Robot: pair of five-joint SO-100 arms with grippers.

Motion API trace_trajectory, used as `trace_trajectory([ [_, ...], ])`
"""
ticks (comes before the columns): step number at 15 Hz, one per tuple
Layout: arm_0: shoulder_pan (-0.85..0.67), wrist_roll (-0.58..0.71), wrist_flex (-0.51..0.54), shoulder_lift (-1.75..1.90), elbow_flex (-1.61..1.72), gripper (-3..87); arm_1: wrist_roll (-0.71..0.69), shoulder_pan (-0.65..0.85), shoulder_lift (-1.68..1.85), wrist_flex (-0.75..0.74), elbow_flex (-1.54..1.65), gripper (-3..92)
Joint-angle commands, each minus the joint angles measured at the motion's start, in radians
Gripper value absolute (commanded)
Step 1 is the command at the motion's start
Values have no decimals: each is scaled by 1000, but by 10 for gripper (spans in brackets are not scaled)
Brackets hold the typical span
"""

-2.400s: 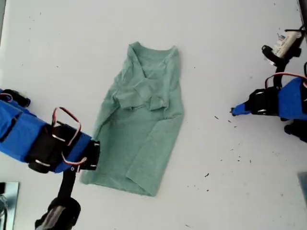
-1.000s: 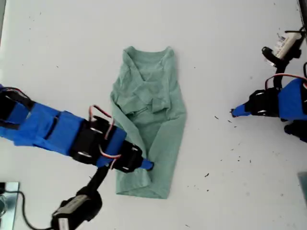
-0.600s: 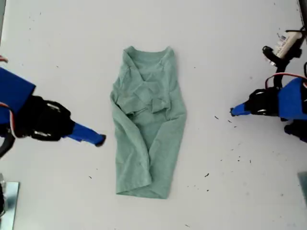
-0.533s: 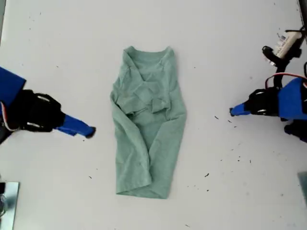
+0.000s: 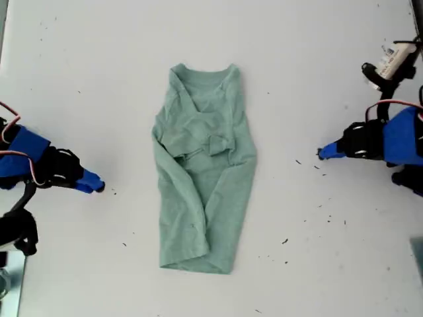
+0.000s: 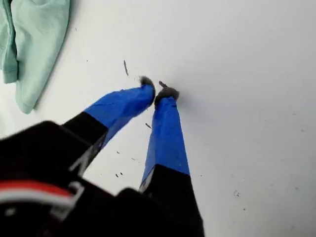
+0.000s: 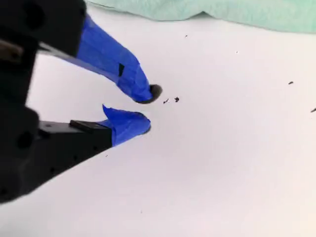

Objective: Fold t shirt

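The pale green t shirt [image 5: 205,172] lies flat in the middle of the white table, folded into a narrow strip, with its neck toward the exterior view's top. My first gripper [image 5: 322,153] rests low over bare table at the exterior view's right, well away from the cloth. Its blue fingertips nearly touch and hold nothing [image 6: 157,91]; a corner of the t shirt [image 6: 34,44] shows beyond them. My second gripper [image 5: 98,187] sits at the exterior view's left, apart from the shirt. Its jaws stand a little open and empty [image 7: 148,108], with the t shirt [image 7: 222,10] farther off.
Dark specks [image 5: 297,162] dot the table [image 5: 297,79] near my first gripper and toward the exterior view's lower right. A white labelled part [image 5: 391,63] on a black mount sits at that view's upper right. A metallic object [image 5: 8,277] shows at its lower left edge.
My second arm carried the shirt's side over toward the middle, let go and drew back to the exterior view's left. The shirt is now narrower. My first arm has not moved.
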Motion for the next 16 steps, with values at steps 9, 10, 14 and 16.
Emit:
trace_trajectory([
  [9, 95, 107, 456, -1028, -1405, -2, 115, -417, -1789, 201, -1865, 21],
  [10, 124, 101, 466, -1092, -1496, -2, 101, -436, -1924, 218, -2025, 9],
  [14, 204, 160, 494, -1318, -1795, 4, 103, -494, -2020, 92, -2092, 143],
  [16, 199, 190, 503, -1325, -1838, 218, 49, -492, -2037, 31, -2129, 321],
])
